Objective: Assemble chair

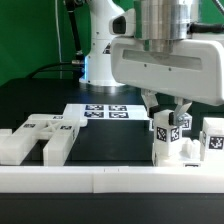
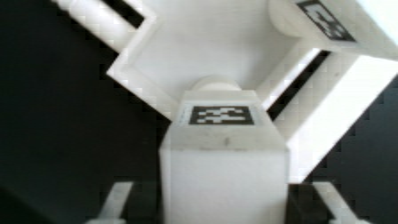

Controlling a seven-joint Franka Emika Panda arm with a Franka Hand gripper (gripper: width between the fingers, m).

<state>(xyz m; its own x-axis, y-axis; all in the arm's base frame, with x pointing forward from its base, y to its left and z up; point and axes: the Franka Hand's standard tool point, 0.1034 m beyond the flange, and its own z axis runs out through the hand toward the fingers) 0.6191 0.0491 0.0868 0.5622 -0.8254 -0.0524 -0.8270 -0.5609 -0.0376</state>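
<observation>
Border rail (image 1: 110, 182), nearest: hid the parts' bases.
Slotted chair piece (image 1: 48, 135), exterior view's left: lay flat, slot opening toward the rail.
Chair block (image 1: 168, 146), exterior view's right: stood upright, long axis vertical, clenched by the gripper (image 1: 170, 124). Fingers (image 2: 118, 205) were cropped in the wrist view.
Marker board (image 1: 105, 111), behind: its right end was in plain view.

A block (image 1: 167, 143) is placed directly under the gripper (image 1: 171, 118), between its fingers. A second block (image 1: 212, 140) is set just beside it on the exterior view's right, a slotted piece (image 1: 40, 140) well to its left, the marker board (image 1: 105, 111) behind, and a rail (image 1: 100, 182) in front.
</observation>
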